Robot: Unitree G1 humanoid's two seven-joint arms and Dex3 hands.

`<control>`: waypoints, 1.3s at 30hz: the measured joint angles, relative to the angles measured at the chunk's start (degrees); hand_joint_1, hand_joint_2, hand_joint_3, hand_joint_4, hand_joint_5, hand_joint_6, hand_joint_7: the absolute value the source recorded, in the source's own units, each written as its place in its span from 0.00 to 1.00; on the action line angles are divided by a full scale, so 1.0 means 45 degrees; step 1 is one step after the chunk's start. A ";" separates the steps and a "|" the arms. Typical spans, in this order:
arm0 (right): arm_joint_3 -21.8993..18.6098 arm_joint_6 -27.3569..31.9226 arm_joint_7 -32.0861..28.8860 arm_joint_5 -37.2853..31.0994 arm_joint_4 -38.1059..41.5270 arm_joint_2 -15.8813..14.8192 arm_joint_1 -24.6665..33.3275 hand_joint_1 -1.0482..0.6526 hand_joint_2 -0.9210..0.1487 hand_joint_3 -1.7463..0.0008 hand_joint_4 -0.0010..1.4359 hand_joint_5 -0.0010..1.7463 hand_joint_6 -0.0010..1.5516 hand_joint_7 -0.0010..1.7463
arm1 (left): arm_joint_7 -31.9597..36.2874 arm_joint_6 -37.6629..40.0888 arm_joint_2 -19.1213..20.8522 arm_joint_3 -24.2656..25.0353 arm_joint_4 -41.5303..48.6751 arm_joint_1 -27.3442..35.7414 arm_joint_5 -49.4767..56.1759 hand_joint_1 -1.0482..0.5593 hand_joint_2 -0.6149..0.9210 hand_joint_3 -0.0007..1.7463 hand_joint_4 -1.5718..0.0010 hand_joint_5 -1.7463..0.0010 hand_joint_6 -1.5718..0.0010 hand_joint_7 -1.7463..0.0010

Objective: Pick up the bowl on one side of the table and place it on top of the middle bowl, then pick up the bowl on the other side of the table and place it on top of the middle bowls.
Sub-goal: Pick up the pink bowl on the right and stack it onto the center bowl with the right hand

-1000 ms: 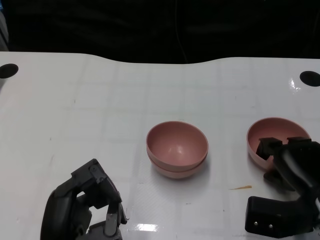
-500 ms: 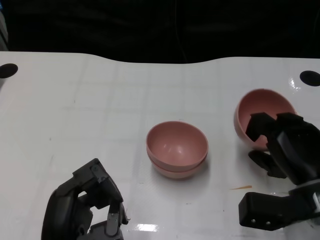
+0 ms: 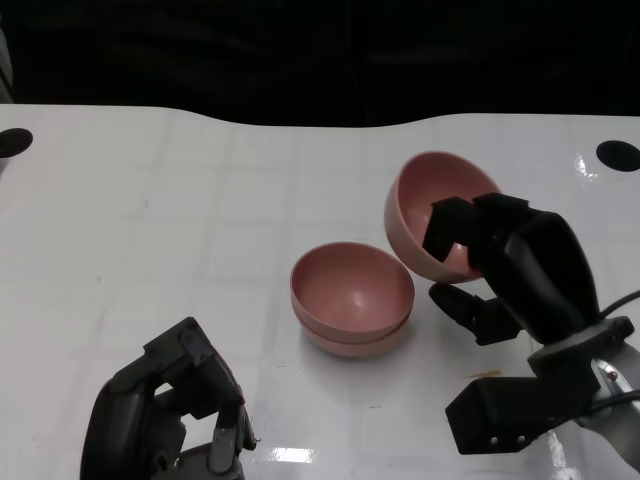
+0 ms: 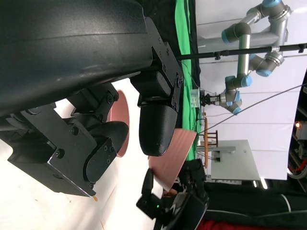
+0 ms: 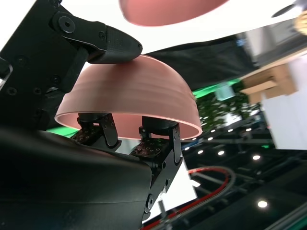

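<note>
1. Head view, right of centre: your right hand (image 3: 500,270) held a pink bowl (image 3: 432,210), tilted, lifted beside the stacked bowls (image 3: 352,298) at centre.
2. Lower left: your left hand (image 3: 175,410) sat curled, holding nothing.

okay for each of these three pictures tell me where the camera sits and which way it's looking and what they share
Head view: up on the robot, looking down at the table; both hands show, left hand, right hand.
Left wrist view: behind the left hand, looking across toward the lifted bowl.
Right wrist view: behind the right hand, facing the bowl it holds.
Shared: all three show that lifted bowl and the stacked bowls.
</note>
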 measured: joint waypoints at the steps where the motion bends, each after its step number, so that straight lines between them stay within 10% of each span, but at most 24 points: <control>1: 0.0032 -0.0101 0.0134 0.0036 0.0137 0.0056 -0.0105 0.51 0.57 0.18 0.68 1.00 0.49 1.00 | -0.0025 0.0001 0.0012 0.0008 0.0000 -0.0002 -0.0013 0.69 0.73 0.80 0.42 0.00 0.54 0.01; 24: 0.1965 -0.1693 -0.0316 -0.1124 0.3991 0.0869 -0.2809 0.58 0.54 0.42 0.64 1.00 0.47 1.00 | -0.0018 0.0310 0.0049 0.0026 -0.0077 0.0098 0.0326 0.68 0.70 0.80 0.42 0.00 0.53 0.02; 39: 0.2804 -0.2688 0.0070 -0.1167 0.5248 0.1209 -0.3227 0.54 0.50 0.34 0.67 1.00 0.48 1.00 | -0.0018 0.0131 0.0048 0.0124 -0.0045 0.0047 0.0468 0.67 0.70 0.80 0.41 0.00 0.52 0.03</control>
